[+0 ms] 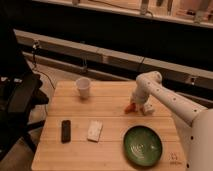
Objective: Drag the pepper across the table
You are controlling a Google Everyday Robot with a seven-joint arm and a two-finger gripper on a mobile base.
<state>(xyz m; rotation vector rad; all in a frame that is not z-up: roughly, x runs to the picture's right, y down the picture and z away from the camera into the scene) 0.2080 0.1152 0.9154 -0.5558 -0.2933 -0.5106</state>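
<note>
A small dark mark sits at the near right corner of the tabletop [107, 107], too faint to read; just beyond it lies a green plate [143, 145], ribbed and with nothing on it; left of the plate, apart from it, a white rectangular box [94, 130] lies flat, and left of that a black oblong device [65, 130], neither with any legible label; farther back on the right side, the pepper [129, 107] rests on the wood, red-orange and pointed, touching or just beside the claw [135, 106], which comes down from the white arm [165, 97] reaching in from the right; whether the claw's fingers stand apart or together cannot be told; a small white part of the hand sits just right of the claw; toward the far left, a white cup [83, 87] stands upright, its inside not visible; a black chair [17, 100] stands left of the tabletop.
</note>
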